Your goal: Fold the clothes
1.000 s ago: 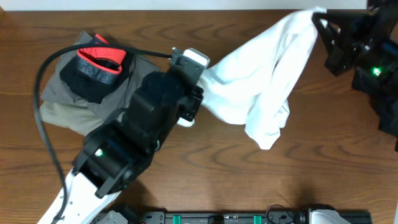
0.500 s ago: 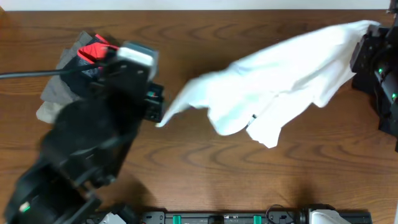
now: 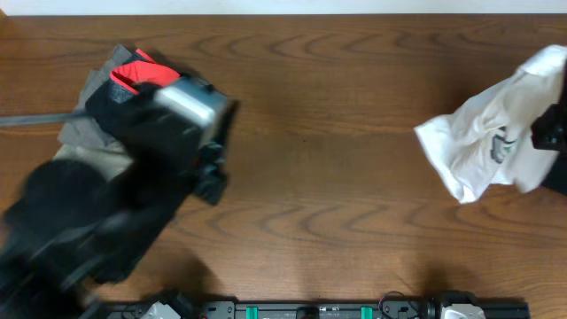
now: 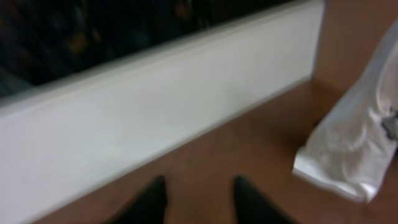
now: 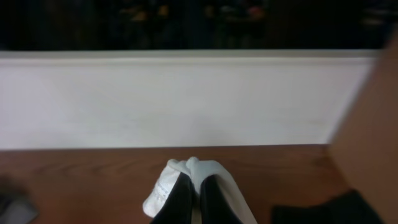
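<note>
My left claw point(image 4: 200, 200) had let go of the white T-shirt point(image 3: 489, 146) and swung back over the garment pile point(image 3: 89, 137). Spread lost, I judged, no fold started. Shirt hung bunched at the right edge of the tabletop point(image 3: 337, 133). Overhead blurred the left claw; its wrist view showed it parted, empty. Right wrist view showed the right claw point(image 5: 194, 194) clamped on fabric.
</note>
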Available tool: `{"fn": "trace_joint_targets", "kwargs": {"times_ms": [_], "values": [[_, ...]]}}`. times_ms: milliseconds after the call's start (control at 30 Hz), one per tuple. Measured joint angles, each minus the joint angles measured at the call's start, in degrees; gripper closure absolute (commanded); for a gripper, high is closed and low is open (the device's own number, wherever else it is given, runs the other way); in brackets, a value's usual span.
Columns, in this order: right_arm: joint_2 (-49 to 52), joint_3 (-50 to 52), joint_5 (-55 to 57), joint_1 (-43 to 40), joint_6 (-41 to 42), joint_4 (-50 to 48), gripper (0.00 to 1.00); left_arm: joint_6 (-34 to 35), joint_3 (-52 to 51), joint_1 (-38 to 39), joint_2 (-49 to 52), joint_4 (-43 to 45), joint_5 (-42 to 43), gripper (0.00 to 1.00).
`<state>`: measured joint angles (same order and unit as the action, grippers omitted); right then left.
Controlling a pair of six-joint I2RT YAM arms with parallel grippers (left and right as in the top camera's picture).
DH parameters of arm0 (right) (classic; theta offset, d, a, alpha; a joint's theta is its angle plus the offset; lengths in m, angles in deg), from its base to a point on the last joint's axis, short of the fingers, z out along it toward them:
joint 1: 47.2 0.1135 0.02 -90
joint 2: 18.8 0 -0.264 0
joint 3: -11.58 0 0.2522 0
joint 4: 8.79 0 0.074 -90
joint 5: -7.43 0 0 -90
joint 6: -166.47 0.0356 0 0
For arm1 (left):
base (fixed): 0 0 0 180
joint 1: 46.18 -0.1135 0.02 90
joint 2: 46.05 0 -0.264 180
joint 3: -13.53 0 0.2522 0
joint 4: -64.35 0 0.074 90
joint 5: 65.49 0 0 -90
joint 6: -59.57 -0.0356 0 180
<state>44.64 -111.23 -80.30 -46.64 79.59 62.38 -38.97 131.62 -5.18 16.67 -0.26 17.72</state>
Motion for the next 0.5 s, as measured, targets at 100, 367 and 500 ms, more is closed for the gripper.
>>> {"fn": "trace_joint_targets", "kwargs": {"times_ms": [100,367,500], "values": [[3.0,0.0,-5.2,0.0,1.0,-0.9,0.99,0.3,0.0,0.0,5.6,-2.6,1.2,0.39],[13.3,0.3,-24.0,0.0,2.3,-10.8,0.99,2.6,-0.5,0.0,16.5,-5.5,3.3,0.27],[14.8,0.5,-29.8,0.0,2.6,-15.8,0.99,2.8,-0.5,0.0,19.6,-6.6,5.4,0.26]]}}
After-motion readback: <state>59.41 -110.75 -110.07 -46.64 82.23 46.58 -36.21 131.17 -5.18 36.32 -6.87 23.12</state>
